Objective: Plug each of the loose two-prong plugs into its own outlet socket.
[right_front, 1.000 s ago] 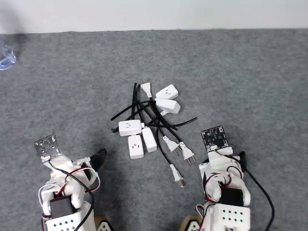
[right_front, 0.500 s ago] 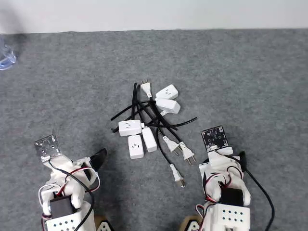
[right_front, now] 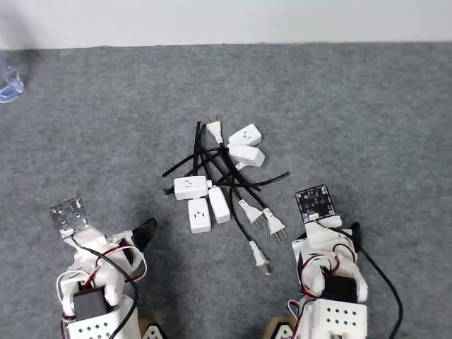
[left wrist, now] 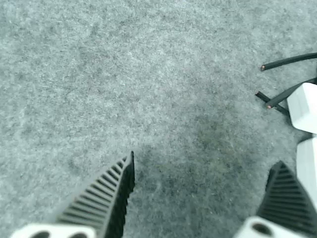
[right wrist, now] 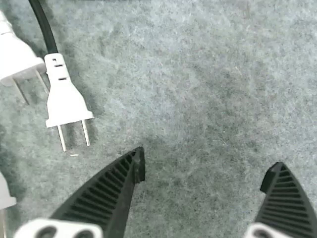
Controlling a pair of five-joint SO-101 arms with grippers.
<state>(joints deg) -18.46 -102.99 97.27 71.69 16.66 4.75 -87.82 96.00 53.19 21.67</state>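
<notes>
In the high view five white outlet sockets [right_front: 199, 215] and five white two-prong plugs [right_front: 275, 224] on black cords [right_front: 212, 159] lie tangled at the middle of the grey carpet [right_front: 367, 113]; any print on them is too small to read. The topmost plug [right_front: 214, 129], at the heap's 12 o'clock end, points its prongs to 12 o'clock. The three at the 5 o'clock side lie with long axes running 11 to 5, prongs toward 5. Open carpet rings the heap on every side, and a clear object [right_front: 10, 83] sits at the 10 o'clock edge. The left arm [right_front: 99, 282] stands at 7 o'clock and the right arm [right_front: 328, 282] at 5 o'clock, both apart from the heap. In the left wrist view the left gripper [left wrist: 205, 161] is spread wide and empty over bare carpet; cut cord ends [left wrist: 265, 66] and a socket corner [left wrist: 303, 106] lie beyond one finger. In the right wrist view the right gripper [right wrist: 208, 158] is likewise wide and empty. A nearby plug [right wrist: 64, 96] lies apart from one fingertip, prongs pointing back toward the gripper, its small marks unreadable.
</notes>
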